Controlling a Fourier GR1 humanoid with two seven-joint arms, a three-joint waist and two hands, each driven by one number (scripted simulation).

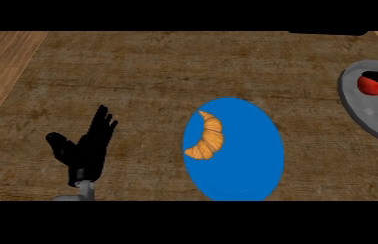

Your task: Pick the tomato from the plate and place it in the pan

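Note:
A blue plate (244, 158) lies on the counter at the lower middle, with an orange croissant (206, 136) on its left side. At the right edge a grey pan (356, 102) shows in part, and a red tomato (368, 84) sits inside it, cut off by the view's edge. My left hand (87, 145) rests at the lower left, fingers straight and pointing up, holding nothing. It stands well to the left of the plate. My right hand shows only a black fingertip at the right edge, over the tomato.
The brown counter top (162, 73) stretches across the view. A lighter wooden strip (15, 58) runs along the upper left corner. A dark object (328, 32) shows at the top right edge.

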